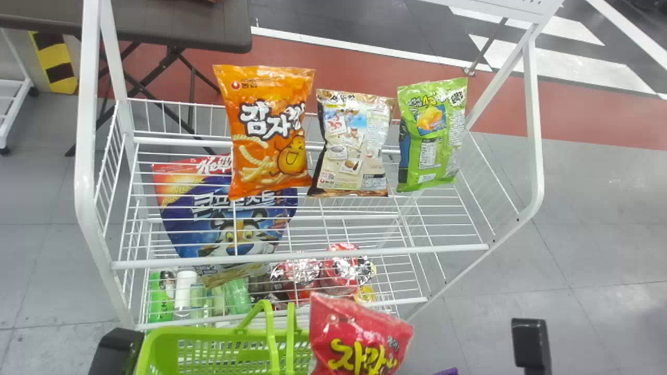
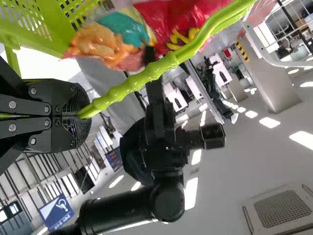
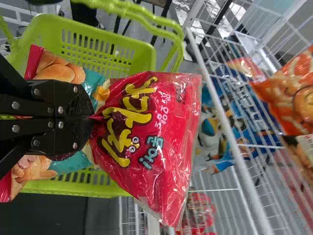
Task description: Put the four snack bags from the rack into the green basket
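Three snack bags stand in a row along the far side of the white rack [image 1: 312, 256], from where I'm standing: an orange one [image 1: 271, 156] left of centre in the head view, its lettering big and white; a beige one [image 1: 350, 151] nearer the middle, covered in small print; and a green one [image 1: 437, 135] to the right, with pale and dark lettering and a printed panel. A blue tiger bag [image 1: 190, 224], lettered in white, lies lower, left of centre. The fourth, a red snack bag [image 1: 349, 333] with chunky yellow lettering, is at bottom centre, pinched tight in the right pincer [image 1: 529, 344] and overlapping the right side of the green basket [image 1: 156, 354] at lower left. The left pincer [image 1: 115, 351] is closed around a handle [image 2: 142, 76] of that basket.
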Controlling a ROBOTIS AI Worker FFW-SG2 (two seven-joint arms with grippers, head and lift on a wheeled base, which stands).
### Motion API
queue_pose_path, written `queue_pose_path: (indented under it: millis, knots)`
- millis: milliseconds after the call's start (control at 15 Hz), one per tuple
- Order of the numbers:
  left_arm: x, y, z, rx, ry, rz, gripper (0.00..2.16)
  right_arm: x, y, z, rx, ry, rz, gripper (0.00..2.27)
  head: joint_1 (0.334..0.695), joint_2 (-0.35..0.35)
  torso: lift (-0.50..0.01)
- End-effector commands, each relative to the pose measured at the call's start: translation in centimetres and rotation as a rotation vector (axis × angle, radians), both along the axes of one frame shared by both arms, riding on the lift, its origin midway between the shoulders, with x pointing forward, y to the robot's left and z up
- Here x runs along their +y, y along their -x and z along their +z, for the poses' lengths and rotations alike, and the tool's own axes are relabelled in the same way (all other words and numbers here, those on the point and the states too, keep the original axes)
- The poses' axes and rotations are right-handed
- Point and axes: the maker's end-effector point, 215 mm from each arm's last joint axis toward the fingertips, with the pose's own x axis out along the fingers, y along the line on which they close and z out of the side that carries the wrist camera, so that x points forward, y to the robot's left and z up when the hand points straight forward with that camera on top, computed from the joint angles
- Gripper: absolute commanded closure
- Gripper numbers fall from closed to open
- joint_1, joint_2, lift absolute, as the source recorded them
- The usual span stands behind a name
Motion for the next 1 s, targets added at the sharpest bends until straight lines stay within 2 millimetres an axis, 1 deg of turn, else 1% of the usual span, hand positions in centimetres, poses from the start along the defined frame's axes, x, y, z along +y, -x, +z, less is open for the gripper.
queue_pose_path:
  millis: [0, 200, 267, 400, 467, 533, 600, 733, 800, 867, 933]
  knots:
    - [-0.1, 0.2, 0.2, -0.002, 0.001, -0.001, 2.06, 2.2, 0.9, -1.5, 0.041, -0.029, 0.039, 1.86, 0.695, -0.35, -0.006]
    - [-0.3, 0.6, 0.3, 0.001, 0.001, -0.006, 2.06, 6.3, 1.9, -2.4, 0.07, -0.083, 0.109, 1.86, 0.695, -0.35, -0.006]
    - [-0.5, 0.8, 0.2, 0.001, -0.003, -0.007, 2.06, 7.1, 2.2, -2.7, 0.077, -0.084, 0.129, 1.86, 0.695, -0.35, -0.006]
    - [-0.6, 1.0, 0.1, -0.001, -0.005, -0.012, 2.06, 7.7, 3.1, -4.0, 0.104, -0.036, 0.175, 1.83, 0.695, -0.35, -0.006]
    - [-0.6, 1.0, 0.1, 0.0, -0.006, -0.01, 2.06, 7.7, 3.3, -4.4, 0.111, -0.031, 0.18, 1.42, 0.695, -0.35, -0.006]
    - [-0.6, 1.1, 0.0, 0.004, -0.006, -0.01, 2.06, 7.2, 3.3, -4.6, 0.111, -0.025, 0.183, 0.51, 0.695, -0.35, -0.006]
    - [-0.5, 1.1, 0.0, 0.003, -0.007, -0.009, 2.06, 6.7, 3.4, -4.4, 0.112, -0.029, 0.178, 0.0, 0.695, -0.35, -0.006]
    - [-0.5, 1.0, 0.0, 0.003, -0.007, -0.007, 2.06, 5.5, 3.0, -3.0, 0.09, -0.054, 0.159, 0.01, 0.695, -0.35, -0.006]
    - [-0.6, 1.0, 0.1, 0.0, -0.005, -0.008, 2.06, 4.9, 2.5, -2.1, 0.07, -0.067, 0.137, 0.06, 0.695, -0.35, -0.006]
    - [-0.7, 1.1, 0.1, 0.004, -0.005, -0.011, 2.06, 4.4, 1.6, -1.5, 0.034, -0.071, 0.114, 0.06, 0.695, -0.35, -0.006]
    - [-0.7, 1.1, 0.2, 0.002, -0.005, -0.012, 2.06, 3.5, -0.3, -0.5, -0.034, -0.07, 0.085, 0.06, 0.695, -0.35, -0.006]
